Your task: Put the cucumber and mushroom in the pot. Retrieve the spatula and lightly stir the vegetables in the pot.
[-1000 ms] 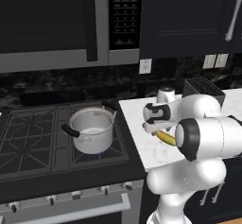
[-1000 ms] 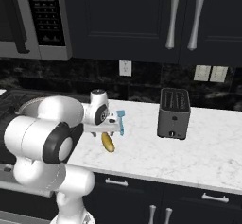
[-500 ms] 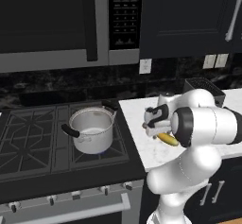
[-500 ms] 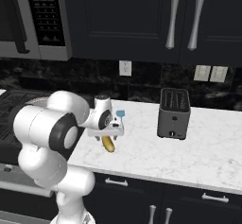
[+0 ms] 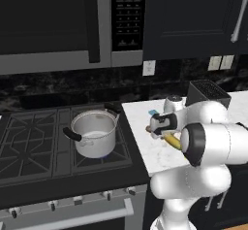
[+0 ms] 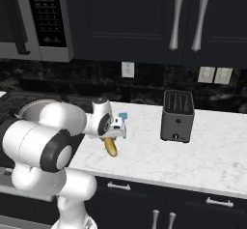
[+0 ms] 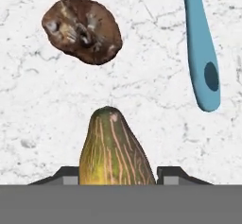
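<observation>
Claw (image 7: 117, 173) straddles cucumber (image 7: 115, 150), grip apparently unclosed; mushroom (image 7: 82, 30), spatula (image 7: 201, 48) nearby.

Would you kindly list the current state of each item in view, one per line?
cucumber: lying on the counter, between the gripper's fingertips.
mushroom: on the counter, untouched.
spatula: lying flat on the counter.
pot: on the stove, uncovered, no vegetables visible inside.
gripper: open astride the cucumber.
</observation>
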Motion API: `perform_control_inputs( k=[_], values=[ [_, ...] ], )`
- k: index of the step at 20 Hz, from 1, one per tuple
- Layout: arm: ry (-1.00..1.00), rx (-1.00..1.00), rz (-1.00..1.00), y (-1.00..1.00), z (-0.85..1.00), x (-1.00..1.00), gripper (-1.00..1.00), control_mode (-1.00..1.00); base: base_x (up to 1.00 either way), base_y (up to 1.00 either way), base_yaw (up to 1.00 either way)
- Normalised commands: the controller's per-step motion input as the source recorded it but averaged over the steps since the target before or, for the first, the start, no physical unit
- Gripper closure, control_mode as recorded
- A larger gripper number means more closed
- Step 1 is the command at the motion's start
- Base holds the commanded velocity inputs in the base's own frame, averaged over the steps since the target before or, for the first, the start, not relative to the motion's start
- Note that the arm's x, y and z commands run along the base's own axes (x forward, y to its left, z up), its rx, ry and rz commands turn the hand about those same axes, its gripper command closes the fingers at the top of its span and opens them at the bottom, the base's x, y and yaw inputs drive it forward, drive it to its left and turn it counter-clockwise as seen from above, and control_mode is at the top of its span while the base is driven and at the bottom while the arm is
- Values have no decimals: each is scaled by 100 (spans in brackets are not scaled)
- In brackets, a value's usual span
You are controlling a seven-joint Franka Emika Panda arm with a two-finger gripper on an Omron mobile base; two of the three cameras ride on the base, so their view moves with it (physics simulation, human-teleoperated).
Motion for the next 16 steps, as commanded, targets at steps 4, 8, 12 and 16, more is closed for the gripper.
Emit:
perform_control_inputs(
  k=[4,8,12,16],
  values=[
    [-45,0,0,0,71,-71,100,-100,0,0,0],
    [-41,0,0,1,96,-72,100,-100,0,0,0],
    [-31,0,0,8,100,-52,100,-100,0,0,0],
    [-20,0,0,18,100,-11,100,-100,0,0,0]
  ],
)
